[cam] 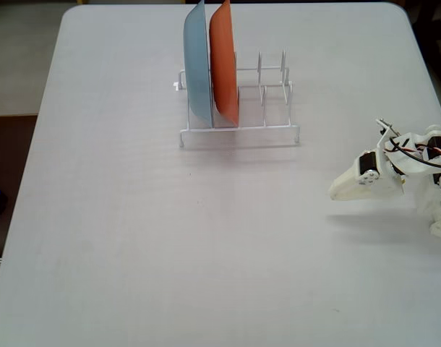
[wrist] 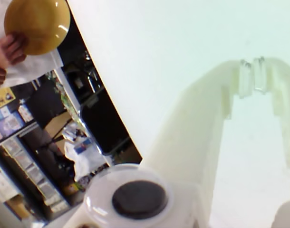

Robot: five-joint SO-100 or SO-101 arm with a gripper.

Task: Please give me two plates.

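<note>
White tabletop [cam: 134,238] lies bare beneath the fingers [wrist: 252,76], pressed together and empty; beyond them a hand [wrist: 9,50] holds the yellow plate [wrist: 37,23], so delivery looks finished

Fingers closed and empty over your white bench

Your fingers [wrist: 252,78] meet tip to tip above the bench [wrist: 183,38]; far to their left, past the bench edge, a hand [wrist: 7,52] holds the yellow plate [wrist: 36,23].

My tool [cam: 340,192] is white; beside the white rack's [cam: 271,130] orange plate [cam: 225,61] stands a light blue plate [cam: 197,65]; the yellow plate [wrist: 37,24] gleams.
</note>
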